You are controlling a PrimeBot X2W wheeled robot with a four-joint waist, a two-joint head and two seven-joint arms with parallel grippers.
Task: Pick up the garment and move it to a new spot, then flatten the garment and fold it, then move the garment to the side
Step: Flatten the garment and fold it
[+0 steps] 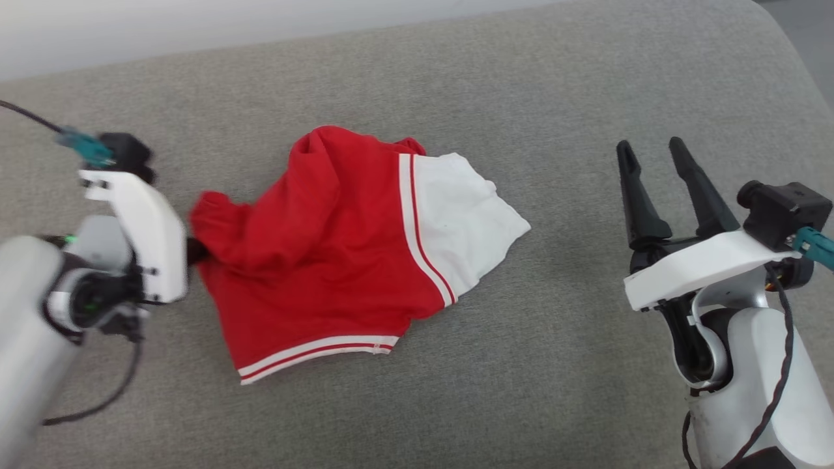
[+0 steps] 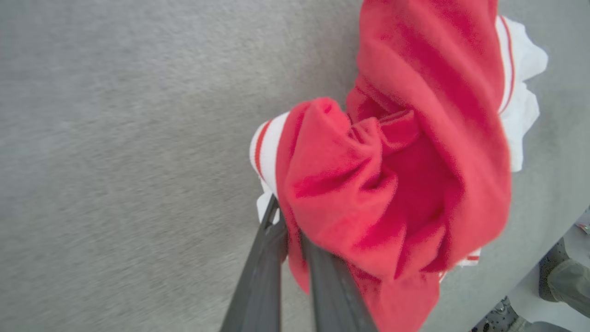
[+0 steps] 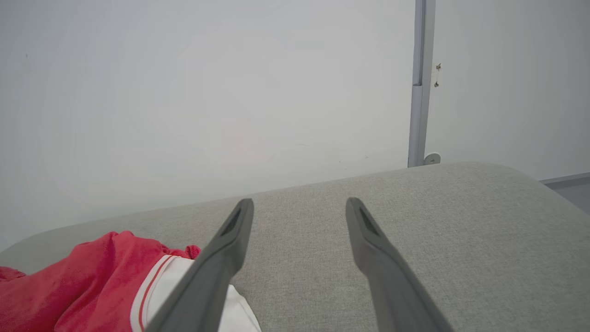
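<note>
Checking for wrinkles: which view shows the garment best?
The head view: the whole garment shows, rumpled on the grey surface. The left wrist view gives a close bunched part, the right wrist view one corner.

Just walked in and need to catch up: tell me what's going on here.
The robot is starting on the garment, which lies crumpled on the grey cushion. Its left gripper is shut on the shirt's bunched red edge. The right gripper is open and holds nothing, off to the other side and clear of the white sleeve. Nothing is flattened or folded yet.
</note>
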